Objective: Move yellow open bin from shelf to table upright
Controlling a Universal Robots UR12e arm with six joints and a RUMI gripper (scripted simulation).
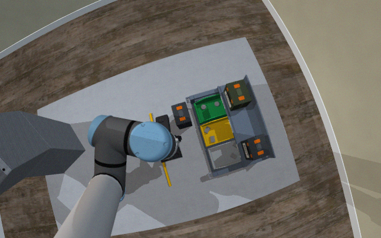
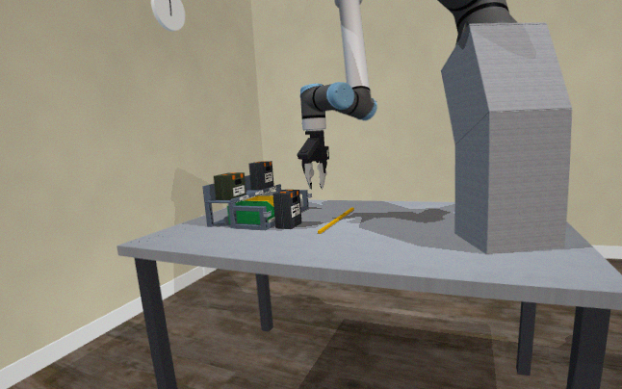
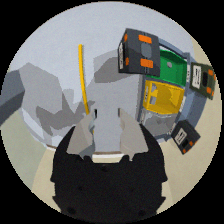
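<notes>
The tool [image 2: 316,187] [image 3: 107,109] hangs empty, fingers parted, and the yellow open bin [image 1: 223,131] [image 2: 261,198] [image 3: 169,98] sits shelved between green and grey bins (snug, that). Next, presumably: reach over and grip its rim.

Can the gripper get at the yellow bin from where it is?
Probably, after moving across: the gripper hangs open and empty, and nothing covers the yellow bin, though neighbouring bins crowd its sides.
</notes>
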